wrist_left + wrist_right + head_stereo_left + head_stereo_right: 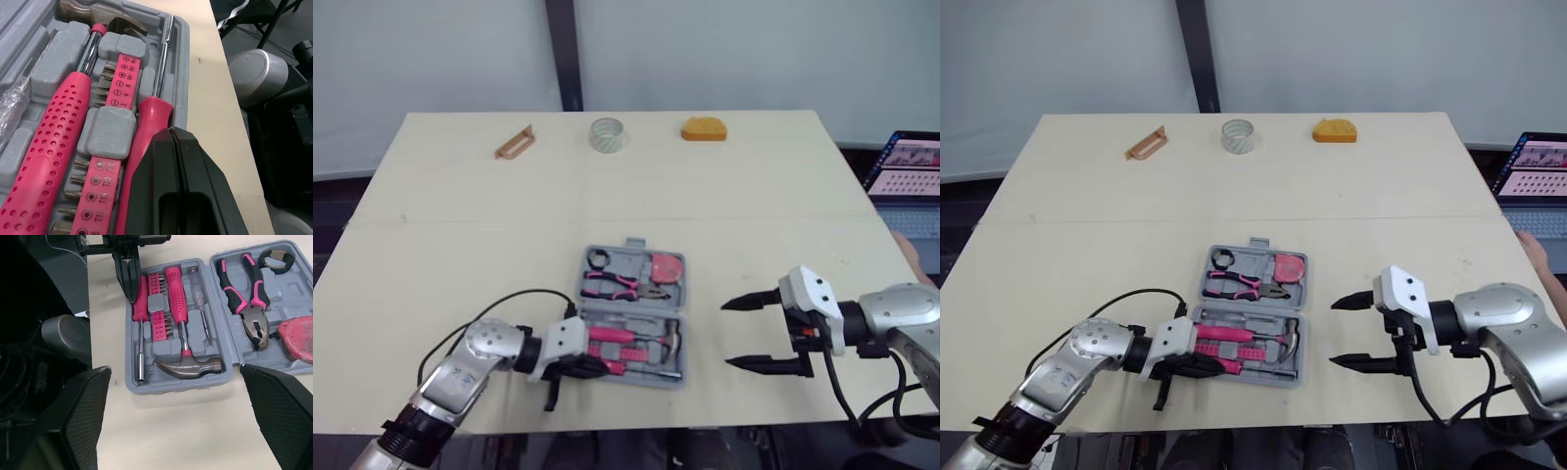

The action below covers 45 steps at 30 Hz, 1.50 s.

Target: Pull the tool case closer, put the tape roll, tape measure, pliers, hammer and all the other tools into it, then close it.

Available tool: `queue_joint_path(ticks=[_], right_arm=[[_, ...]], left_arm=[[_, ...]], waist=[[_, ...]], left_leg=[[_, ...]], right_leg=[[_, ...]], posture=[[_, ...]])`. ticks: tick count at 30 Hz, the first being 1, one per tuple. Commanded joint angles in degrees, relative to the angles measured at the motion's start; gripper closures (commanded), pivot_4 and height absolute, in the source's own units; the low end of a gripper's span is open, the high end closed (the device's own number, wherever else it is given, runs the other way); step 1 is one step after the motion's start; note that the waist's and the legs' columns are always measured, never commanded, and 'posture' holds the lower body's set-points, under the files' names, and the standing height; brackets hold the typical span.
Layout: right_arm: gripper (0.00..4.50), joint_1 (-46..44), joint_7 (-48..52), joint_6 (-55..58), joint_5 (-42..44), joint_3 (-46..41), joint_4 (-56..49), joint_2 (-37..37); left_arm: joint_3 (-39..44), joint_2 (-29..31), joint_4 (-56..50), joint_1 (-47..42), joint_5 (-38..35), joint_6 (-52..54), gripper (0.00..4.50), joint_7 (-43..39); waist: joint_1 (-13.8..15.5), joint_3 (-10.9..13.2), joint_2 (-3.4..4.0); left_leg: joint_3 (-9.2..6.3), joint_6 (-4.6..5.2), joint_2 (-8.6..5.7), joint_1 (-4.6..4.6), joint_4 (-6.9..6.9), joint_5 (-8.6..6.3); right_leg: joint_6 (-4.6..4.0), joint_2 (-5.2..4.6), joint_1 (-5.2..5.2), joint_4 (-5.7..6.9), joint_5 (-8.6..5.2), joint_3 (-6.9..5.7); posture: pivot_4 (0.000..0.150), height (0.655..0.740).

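My left pincer is closed on nothing, its tips at the pink-handled screwdriver in the open grey plastic tool case, which sits near the front edge of the cream table. My right pincer gapes wide beside it. A careless shove could unseat that screwdriver and jam the lid. Inside are one pink-handled hammer, one pair of pink pliers and one pink tape measure. One clear tape roll lies well apart, at the far edge.

Matt grey plastic tool case, dull metal-headed hammer, dimpled grip
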Motion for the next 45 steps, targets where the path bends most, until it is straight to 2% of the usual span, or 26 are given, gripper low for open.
queue_joint_path(ticks=[1,7,18,45], right_arm=[[0.00,0.1,0.6,-1.0,0.3,-0.8,-0.3,-0.4],[0.00,-0.1,0.9,-1.2,0.2,-0.7,0.1,-0.4],[0.00,-0.2,0.9,-1.8,0.0,-0.5,0.5,-0.5],[0.00,-0.1,0.4,-1.8,-0.2,-0.4,0.2,-0.4]], left_arm=[[0.3,-0.5,-1.1,0.3,-0.9,0.3,4.48,0.2],[1.3,-1.7,-1.9,-0.4,-2.7,2.3,4.48,0.3],[-1.0,-1.5,0.8,-0.5,1.6,-0.6,4.48,0.9],[-4.1,-0.9,3.1,0.0,6.6,-1.8,4.48,2.4]], waist=[[0.0,0.0,0.00],[0.0,0.0,0.00],[0.0,0.0,0.00],[0.0,0.0,0.00]], left_leg=[[0.00,0.00,0.00,0.00,0.00,0.00],[0.00,0.00,0.00,0.00,0.00,0.00],[0.00,0.00,0.00,0.01,0.00,0.00],[0.01,0.00,0.00,0.11,-0.03,0.00]], right_leg=[[0.00,0.00,0.00,0.00,0.00,0.00],[0.00,0.00,0.00,0.00,0.00,0.00],[0.00,0.00,0.00,0.00,0.00,0.00],[0.00,0.00,0.07,0.00,0.00,0.00]], posture=[[0.150,0.7400],[0.150,0.7400],[0.150,0.7400],[0.150,0.7400]])
